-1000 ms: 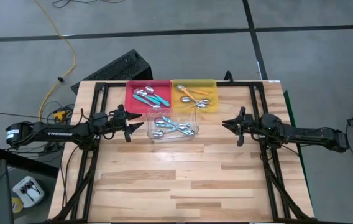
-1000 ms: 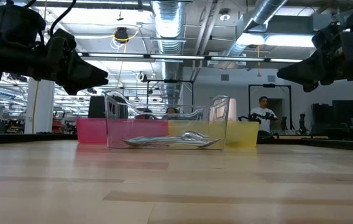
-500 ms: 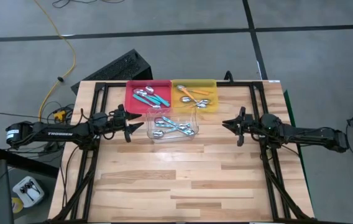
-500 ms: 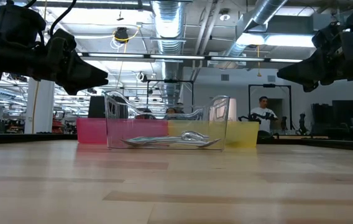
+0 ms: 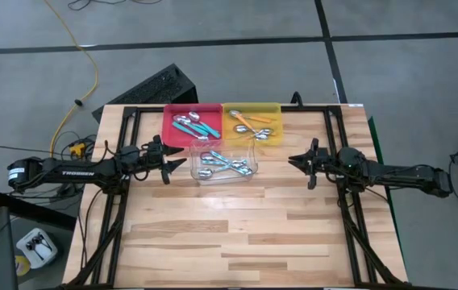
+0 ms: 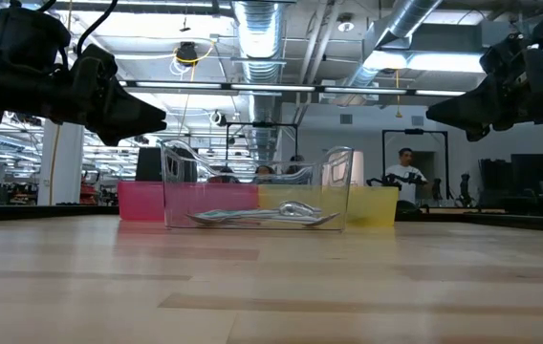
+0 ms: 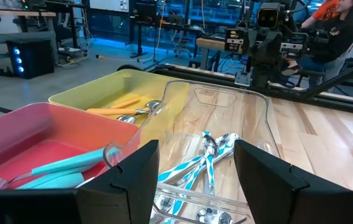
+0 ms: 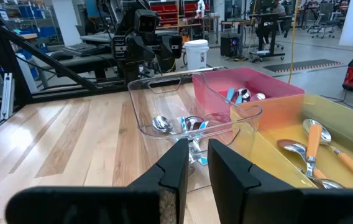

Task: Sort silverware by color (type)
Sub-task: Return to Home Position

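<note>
Locating the silverware: where is it shown? (A)

Inside the clear tray (image 5: 225, 182), pale blue spoons (image 5: 225, 163) are seen piled together. Just behind the clear tray, toward its left half, teal spoons (image 5: 195, 125) are held in the red tray (image 5: 166, 125). Just behind its right half, orange spoons (image 5: 249, 121) are laid in the yellow tray (image 5: 280, 122). (B)

And how are the end effectors depicted? (A)

The left end effector (image 5: 179, 161) is held above the worktop (image 5: 237, 234), just left of the clear tray. Its fingers are about half open and nothing is gripped. The right end effector (image 5: 293, 159) is held to the right of the clear tray, somewhat farther off. Its fingers are drawn almost together, with only a narrow slit left between them, and nothing is gripped. (B)
</note>
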Controlling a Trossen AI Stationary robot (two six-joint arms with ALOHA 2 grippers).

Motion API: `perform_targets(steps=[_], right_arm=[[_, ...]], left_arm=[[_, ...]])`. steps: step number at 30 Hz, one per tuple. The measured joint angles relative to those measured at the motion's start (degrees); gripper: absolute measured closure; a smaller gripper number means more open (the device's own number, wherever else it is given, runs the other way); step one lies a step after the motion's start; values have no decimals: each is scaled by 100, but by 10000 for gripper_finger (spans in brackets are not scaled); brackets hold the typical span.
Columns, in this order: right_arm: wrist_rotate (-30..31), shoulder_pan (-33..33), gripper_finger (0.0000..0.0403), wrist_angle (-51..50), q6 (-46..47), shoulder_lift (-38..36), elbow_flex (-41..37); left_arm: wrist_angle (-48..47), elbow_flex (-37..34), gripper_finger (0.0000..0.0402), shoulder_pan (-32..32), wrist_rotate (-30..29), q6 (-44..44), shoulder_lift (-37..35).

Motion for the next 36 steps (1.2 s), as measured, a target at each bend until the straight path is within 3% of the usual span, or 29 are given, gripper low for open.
perform_targets(steps=[36], right_arm=[[-2,0,316,-42,96,-2,-2]], left_arm=[[-2,-4,210,-2,0,-11,0]])
